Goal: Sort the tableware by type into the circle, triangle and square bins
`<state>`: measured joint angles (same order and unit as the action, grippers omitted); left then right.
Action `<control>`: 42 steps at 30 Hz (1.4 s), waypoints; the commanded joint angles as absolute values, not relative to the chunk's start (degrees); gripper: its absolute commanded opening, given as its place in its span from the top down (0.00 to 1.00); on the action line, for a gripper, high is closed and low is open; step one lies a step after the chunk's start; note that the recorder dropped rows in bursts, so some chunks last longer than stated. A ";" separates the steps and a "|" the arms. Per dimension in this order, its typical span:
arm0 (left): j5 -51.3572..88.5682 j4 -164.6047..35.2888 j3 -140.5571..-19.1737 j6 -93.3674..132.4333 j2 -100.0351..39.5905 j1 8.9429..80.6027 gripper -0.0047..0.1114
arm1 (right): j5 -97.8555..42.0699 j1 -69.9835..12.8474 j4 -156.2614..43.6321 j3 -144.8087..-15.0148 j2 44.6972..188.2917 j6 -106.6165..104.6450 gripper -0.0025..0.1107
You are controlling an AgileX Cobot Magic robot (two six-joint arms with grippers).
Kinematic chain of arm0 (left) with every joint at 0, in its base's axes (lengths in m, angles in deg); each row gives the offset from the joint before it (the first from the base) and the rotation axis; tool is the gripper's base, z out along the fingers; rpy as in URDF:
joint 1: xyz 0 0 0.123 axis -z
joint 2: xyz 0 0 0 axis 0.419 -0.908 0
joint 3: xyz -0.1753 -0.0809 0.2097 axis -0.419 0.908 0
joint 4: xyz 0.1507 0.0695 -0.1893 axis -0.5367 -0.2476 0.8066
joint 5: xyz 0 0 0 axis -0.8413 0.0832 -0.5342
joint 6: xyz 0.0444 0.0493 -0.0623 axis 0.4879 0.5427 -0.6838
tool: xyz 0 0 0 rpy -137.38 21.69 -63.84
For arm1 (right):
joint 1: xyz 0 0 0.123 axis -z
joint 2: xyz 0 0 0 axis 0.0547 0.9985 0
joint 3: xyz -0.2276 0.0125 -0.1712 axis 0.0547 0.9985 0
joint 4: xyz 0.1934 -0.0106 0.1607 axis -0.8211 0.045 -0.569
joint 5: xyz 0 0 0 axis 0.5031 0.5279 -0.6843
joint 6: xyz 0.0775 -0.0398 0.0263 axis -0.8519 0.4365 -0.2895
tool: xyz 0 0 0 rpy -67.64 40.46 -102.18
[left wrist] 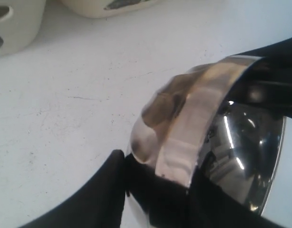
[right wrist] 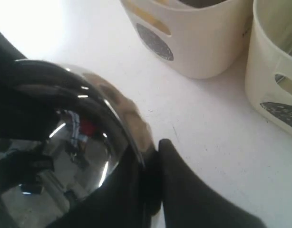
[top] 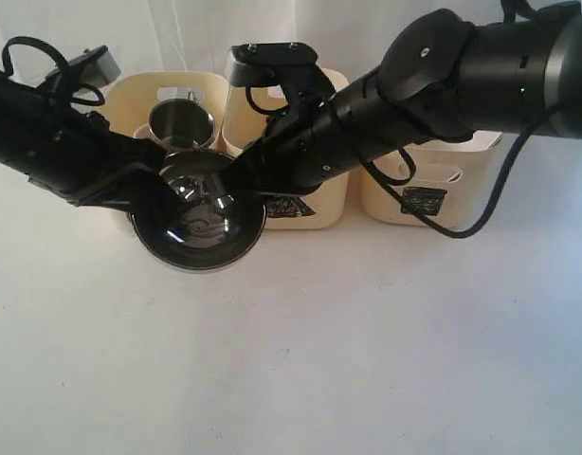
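Closest to both wrist cameras is the steel bowl (top: pixel 198 223), its polished rim running straight between my fingers. My right gripper (top: pixel 236 178) is nipped nearly closed on the thin rim and carries the bowl. My left gripper (top: pixel 161 186) is closed in on the opposite rim, and I judge it is clamping. The bowl hangs just in front of the left bin (top: pixel 130 95), low over the white table (top: pixel 367 351). As for progress, one steel mug (top: pixel 181 123) already stands upright in that left bin. My arm hides most of the middle bin (top: pixel 324 204), and I cannot make out what the right bin (top: pixel 386 204) holds. I see no other loose piece on the table, so I take the sorting to be well along, with this bowl not yet binned. Being round, the bowl has no long axis. Its mouth tips up and forward, away from the bins, and the line between my two grips runs across the bins' front.
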<state>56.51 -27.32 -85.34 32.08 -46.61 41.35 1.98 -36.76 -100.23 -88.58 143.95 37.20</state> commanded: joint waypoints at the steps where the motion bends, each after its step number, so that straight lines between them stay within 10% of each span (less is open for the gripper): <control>1: 54.37 -24.18 -90.21 33.55 -45.71 41.51 0.96 | 1.30 -36.94 -112.31 -88.70 143.34 43.72 0.98; 20: 37.28 -24.44 -94.57 42.26 -47.68 41.51 0.96 | 0.50 -36.94 -140.48 -96.93 151.24 76.56 0.97; 34: 31.07 -25.58 -97.05 46.00 -52.29 41.51 0.96 | 1.45 -36.94 -141.29 -98.57 155.58 77.89 0.79; 42: 26.14 -26.16 -97.29 46.68 -53.80 41.51 0.96 | -0.11 -36.94 -141.25 -99.21 155.58 77.81 0.53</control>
